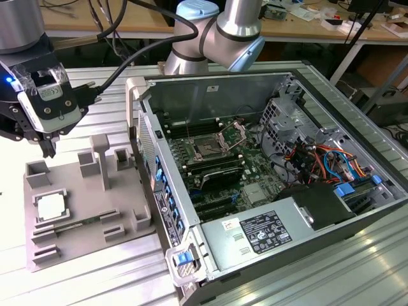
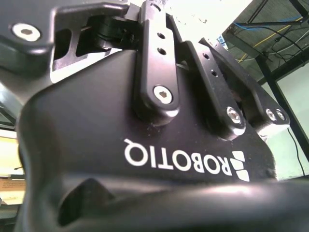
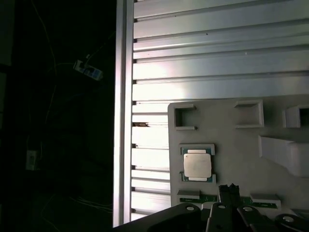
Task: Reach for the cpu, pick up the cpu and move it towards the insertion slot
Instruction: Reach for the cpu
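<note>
Claw [image 1: 48,148] positioned above grey tray [image 1: 83,239], clear of cpu [image 1: 51,206]; fingers together. Cpu seated flat in tray recess, presumably located there for top-down pick. Insertion slot [image 1: 208,150] mounted inside open case [image 1: 210,95], well apart.

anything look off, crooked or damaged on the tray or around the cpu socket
Nothing stands out. The small square silver-topped cpu lies flat and straight in its recess on the grey plastic tray. The dark square insertion slot has its steel bracket raised. The black pincer hangs above the tray.
</note>
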`<state>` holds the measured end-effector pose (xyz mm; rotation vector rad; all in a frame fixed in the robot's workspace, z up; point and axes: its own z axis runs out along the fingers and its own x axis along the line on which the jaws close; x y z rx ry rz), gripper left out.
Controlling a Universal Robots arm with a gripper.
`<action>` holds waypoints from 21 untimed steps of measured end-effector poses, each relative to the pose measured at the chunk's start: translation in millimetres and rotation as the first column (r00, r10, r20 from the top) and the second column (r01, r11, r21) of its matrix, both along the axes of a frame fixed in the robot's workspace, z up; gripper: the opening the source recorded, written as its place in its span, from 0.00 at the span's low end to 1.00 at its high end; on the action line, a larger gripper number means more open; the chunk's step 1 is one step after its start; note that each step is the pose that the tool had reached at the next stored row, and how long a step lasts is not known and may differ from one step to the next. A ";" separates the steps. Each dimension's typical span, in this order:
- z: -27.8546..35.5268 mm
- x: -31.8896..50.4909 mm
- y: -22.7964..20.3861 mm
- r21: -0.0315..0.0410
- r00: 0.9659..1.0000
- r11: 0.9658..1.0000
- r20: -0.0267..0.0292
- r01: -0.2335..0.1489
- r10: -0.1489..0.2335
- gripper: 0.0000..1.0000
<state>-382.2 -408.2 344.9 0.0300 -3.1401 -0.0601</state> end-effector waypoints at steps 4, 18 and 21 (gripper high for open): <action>-1.3 0.0 0.0 0.000 1.000 1.000 0.000 0.000 0.000 0.11; -4.8 -3.4 -0.2 0.000 1.000 1.000 0.000 0.000 0.000 0.11; -5.1 -3.7 -0.2 0.000 1.000 1.000 0.000 0.000 0.000 0.11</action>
